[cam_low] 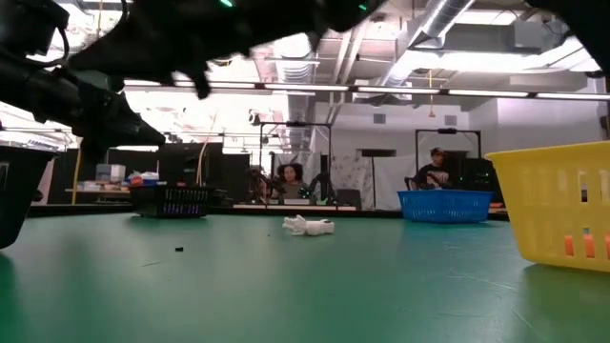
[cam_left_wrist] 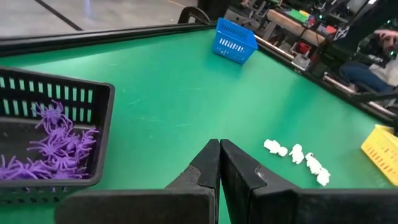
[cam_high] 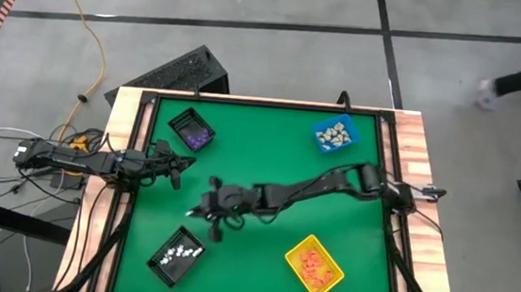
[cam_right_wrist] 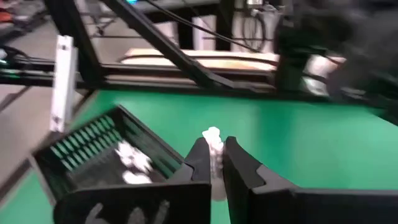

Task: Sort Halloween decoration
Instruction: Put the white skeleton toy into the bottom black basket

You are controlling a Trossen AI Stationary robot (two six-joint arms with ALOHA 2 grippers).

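Observation:
The Halloween decoration is sorted by colour into bins: purple spiders in a black bin (cam_high: pixel 191 129) (cam_left_wrist: pixel 46 140), white pieces in another black bin (cam_high: pixel 175 255) (cam_right_wrist: pixel 106 158), beige pieces in a blue bin (cam_high: pixel 334 135), orange pieces in a yellow bin (cam_high: pixel 314 264). A few loose white pieces (cam_left_wrist: pixel 298 155) (cam_low: pixel 310 226) lie on the green table. My right gripper (cam_high: pixel 209 212) (cam_right_wrist: pixel 213 155) is shut on a white piece, above the table near the white pieces' bin. My left gripper (cam_high: pixel 178 172) (cam_left_wrist: pixel 219 152) is shut and holds nothing, beside the purple bin. My right gripper pinches one small white piece (cam_right_wrist: pixel 212 138) between its two fingers. The piece sticks out a little past the fingertips. It is lifted clear of the table.
The table has a black frame and wooden side boards (cam_high: pixel 123 153). The blue bin (cam_low: pixel 448 205) (cam_left_wrist: pixel 235 40) stands at the far right, the yellow bin (cam_low: pixel 562 214) at the near right. Bare green mat (cam_high: pixel 269 156) lies in the middle. People sit in the room beyond the table.

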